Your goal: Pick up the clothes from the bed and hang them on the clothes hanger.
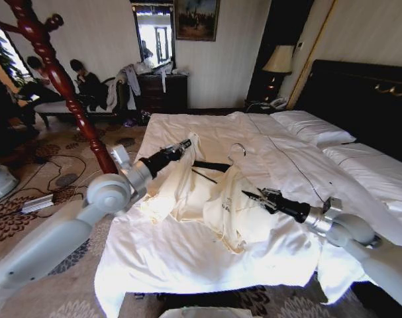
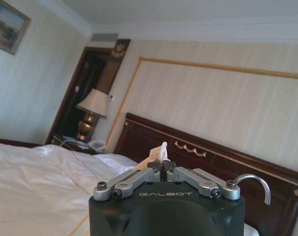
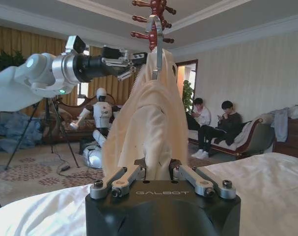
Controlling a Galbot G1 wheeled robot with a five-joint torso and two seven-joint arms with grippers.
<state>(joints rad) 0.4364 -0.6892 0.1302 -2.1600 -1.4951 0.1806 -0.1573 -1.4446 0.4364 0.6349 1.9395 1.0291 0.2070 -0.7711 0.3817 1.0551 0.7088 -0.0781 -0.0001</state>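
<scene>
Both our grippers pinch the cream shirt (image 1: 210, 199) above the bed (image 1: 187, 258): the left gripper (image 1: 186, 144) lifts the collar side, the right gripper (image 1: 249, 194) holds beside the hanger (image 1: 217, 165), whose hook (image 1: 237, 150) points toward the headboard.

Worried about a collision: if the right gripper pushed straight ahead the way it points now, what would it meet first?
Probably the cream garment itself: the right gripper already pinches its fabric, which rises directly ahead toward the hanger hook.
</scene>
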